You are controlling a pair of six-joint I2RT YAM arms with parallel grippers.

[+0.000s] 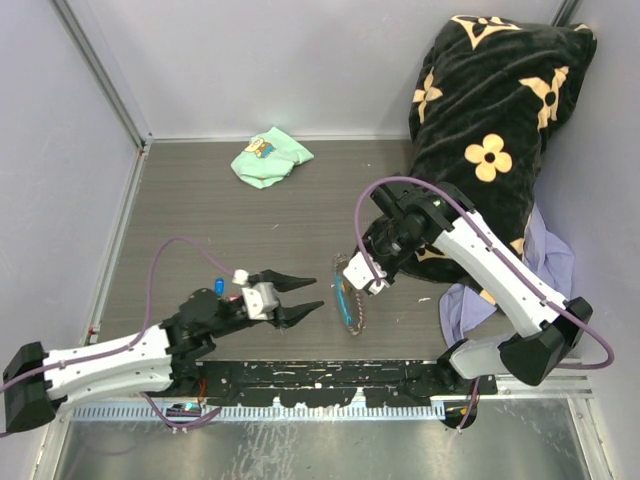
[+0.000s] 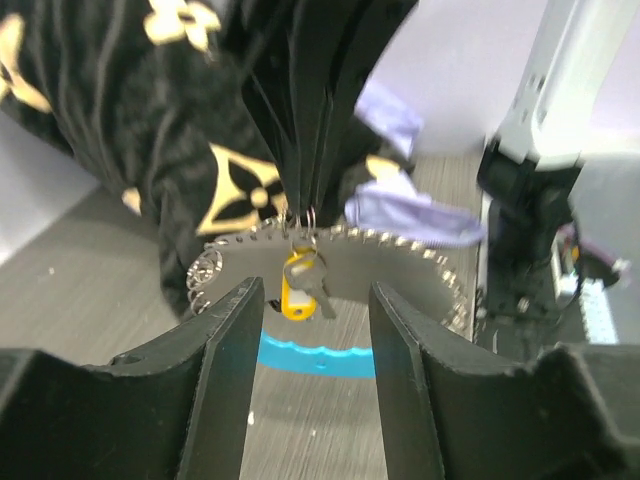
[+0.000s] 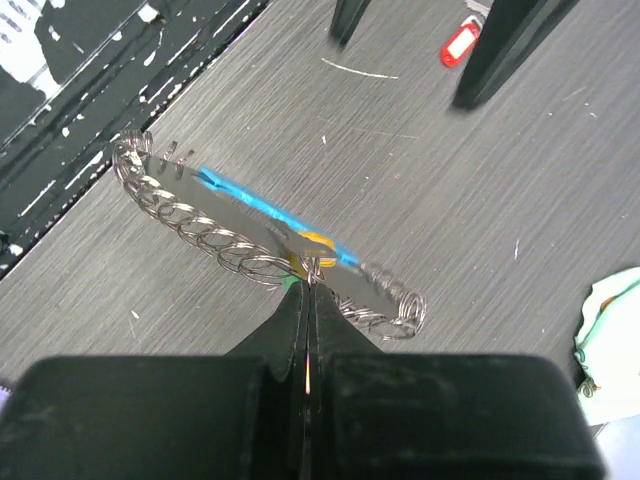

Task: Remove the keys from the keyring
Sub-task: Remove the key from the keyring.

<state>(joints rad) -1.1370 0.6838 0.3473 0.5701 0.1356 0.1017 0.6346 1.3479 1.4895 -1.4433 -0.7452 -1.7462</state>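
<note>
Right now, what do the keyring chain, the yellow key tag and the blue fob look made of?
Keyring chain: bare silvery metal, glossy wire loops catching glints. Key tag: likely plastic, opaque yellow, smooth. Fob: sky-blue, matte, wavy edge; plastic or rubber, can't tell which.

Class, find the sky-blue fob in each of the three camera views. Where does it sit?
Top external: sky-blue fob just below centre.
Left wrist: fob low centre.
Right wrist: fob left of centre.
Shared landmark: the silvery chain running alongside it.
</note>
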